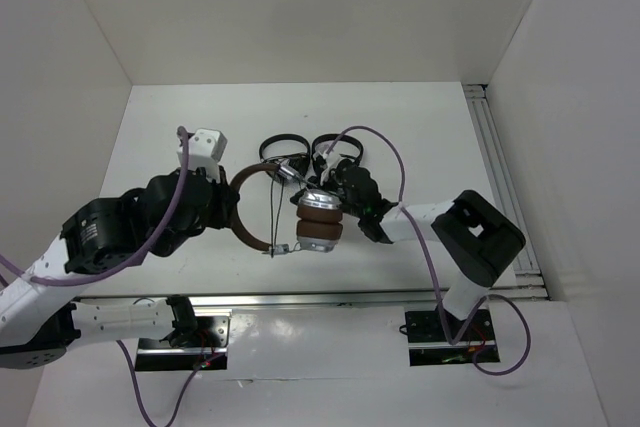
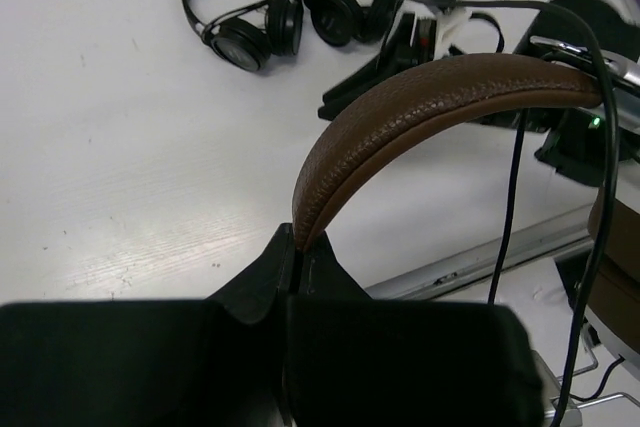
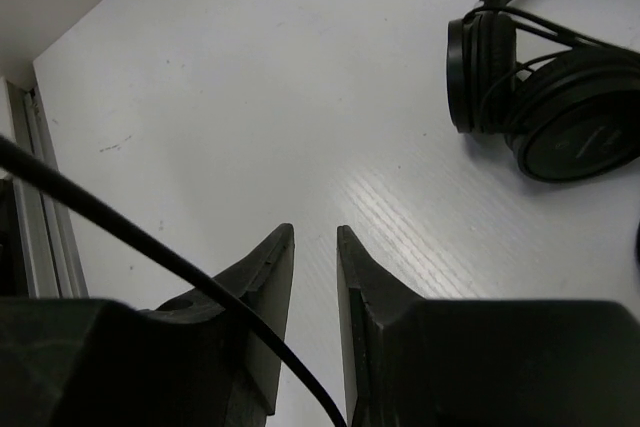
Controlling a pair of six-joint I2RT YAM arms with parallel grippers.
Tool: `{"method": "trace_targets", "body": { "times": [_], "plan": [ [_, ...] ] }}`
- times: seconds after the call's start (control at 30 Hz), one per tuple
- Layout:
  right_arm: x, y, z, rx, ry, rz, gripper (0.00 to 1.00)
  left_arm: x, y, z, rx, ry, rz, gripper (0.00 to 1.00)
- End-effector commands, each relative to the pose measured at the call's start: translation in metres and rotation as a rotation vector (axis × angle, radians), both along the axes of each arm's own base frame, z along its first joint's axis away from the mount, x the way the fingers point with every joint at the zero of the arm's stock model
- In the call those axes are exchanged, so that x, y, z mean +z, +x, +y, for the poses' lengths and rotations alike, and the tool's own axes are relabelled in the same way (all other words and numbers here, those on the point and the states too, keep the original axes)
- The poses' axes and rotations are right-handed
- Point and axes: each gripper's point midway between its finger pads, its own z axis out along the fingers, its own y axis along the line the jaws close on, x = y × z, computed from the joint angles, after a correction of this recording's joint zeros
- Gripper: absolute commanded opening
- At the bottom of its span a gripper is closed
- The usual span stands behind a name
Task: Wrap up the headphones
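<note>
The headphones have a brown headband [image 1: 246, 234] and stacked silver-and-brown earcups [image 1: 320, 222] at the table's middle. My left gripper [image 1: 229, 205] is shut on the headband, which arches up and to the right from the fingertips in the left wrist view [image 2: 430, 107]. The thin black cable [image 1: 277, 209] hangs across the band's opening [image 2: 510, 207]. My right gripper [image 1: 350, 185] sits just behind the earcups. Its jaws stand a narrow gap apart with nothing between the tips [image 3: 315, 232]. The cable [image 3: 150, 247] crosses over its left finger and runs down toward the palm.
Two small all-black folded headphones [image 1: 283, 152] [image 1: 335, 147] lie just behind the brown pair; one shows in the right wrist view [image 3: 540, 97]. A metal rail [image 1: 500, 167] runs along the table's right side and another along the near edge [image 1: 380, 297]. White walls enclose the table.
</note>
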Motion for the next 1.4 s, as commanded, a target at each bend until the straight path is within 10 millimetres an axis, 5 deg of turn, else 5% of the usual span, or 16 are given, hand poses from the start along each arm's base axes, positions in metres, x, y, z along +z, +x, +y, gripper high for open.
{"method": "trace_targets", "body": {
  "times": [0.0,0.37,0.57,0.63,0.77,0.93,1.0,1.03,1.37],
  "plan": [
    [0.009,-0.001,0.006,0.0,0.08,-0.047,0.31,0.039,0.006,0.016,0.136,-0.171,-0.065,0.0],
    [-0.045,-0.033,0.007,0.016,0.051,0.037,0.3,0.053,0.01,0.044,0.286,-0.216,-0.099,0.0],
    [-0.065,-0.051,0.002,-0.002,0.027,0.056,0.24,0.053,0.019,0.042,0.349,-0.192,-0.09,0.0],
    [-0.069,-0.053,0.0,-0.015,0.017,0.059,0.24,0.055,0.023,0.043,0.359,-0.181,-0.093,0.0],
    [-0.062,-0.067,0.003,-0.037,0.011,0.042,0.0,0.046,0.042,0.04,0.394,-0.132,-0.095,0.0],
    [-0.056,-0.074,-0.007,-0.1,-0.029,-0.005,0.0,0.025,0.061,0.029,0.382,-0.113,-0.051,0.0],
    [-0.058,-0.069,-0.008,-0.122,-0.044,-0.002,0.2,0.023,0.062,0.028,0.381,-0.113,-0.051,0.0],
    [-0.058,-0.069,-0.008,-0.122,-0.044,-0.002,0.44,0.023,0.062,0.028,0.381,-0.113,-0.051,0.0],
    [-0.054,-0.036,0.04,-0.108,-0.03,0.033,0.53,0.018,0.053,0.037,0.4,-0.145,-0.039,0.0]
  ]
}}
